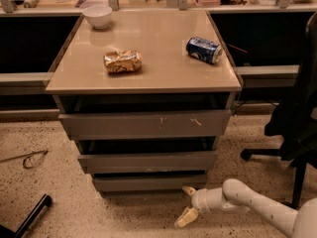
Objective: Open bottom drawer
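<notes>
The bottom drawer (148,182) is the slimmest grey front panel, lowest of three in the cabinet, near the floor. It sits farther in than the drawers above, with a dark gap over it. My gripper (186,204) is low, just right of and in front of the drawer's right end. Its two cream fingers are spread apart, one (189,190) near the drawer's lower right corner, the other (184,217) closer to the floor. It holds nothing. The white arm (247,202) comes in from the lower right.
The middle drawer (147,161) and the tall scratched top drawer (146,125) are above. On the cabinet top (158,68) are a white bowl (97,15), a crumpled snack bag (122,61) and a blue can (203,49). A black office chair (292,133) stands at the right. A black bar (29,217) lies lower left.
</notes>
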You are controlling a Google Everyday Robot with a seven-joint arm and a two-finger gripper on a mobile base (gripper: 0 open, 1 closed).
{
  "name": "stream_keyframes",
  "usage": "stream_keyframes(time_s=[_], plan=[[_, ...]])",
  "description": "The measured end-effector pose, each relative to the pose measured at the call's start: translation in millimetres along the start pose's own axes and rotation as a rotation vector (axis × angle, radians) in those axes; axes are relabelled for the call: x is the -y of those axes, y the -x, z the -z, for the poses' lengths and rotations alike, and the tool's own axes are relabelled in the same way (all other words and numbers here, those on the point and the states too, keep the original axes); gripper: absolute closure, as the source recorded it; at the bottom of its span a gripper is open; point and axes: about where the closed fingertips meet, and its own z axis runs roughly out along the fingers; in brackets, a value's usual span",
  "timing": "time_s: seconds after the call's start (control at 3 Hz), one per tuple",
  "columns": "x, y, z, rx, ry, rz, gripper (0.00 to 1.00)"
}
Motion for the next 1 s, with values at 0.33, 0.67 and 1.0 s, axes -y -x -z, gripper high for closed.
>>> stream_keyframes(time_s=[0.33,0.67,1.0], plan=[[23.6,1.5,-14.0,0.023,-0.077,0.073,0.00],[55.1,1.3,-20.5,0.135,-0.163,0.118,0.00],[72.9,-2.3,-14.7,0.139,-0.194,0.139,0.00]])
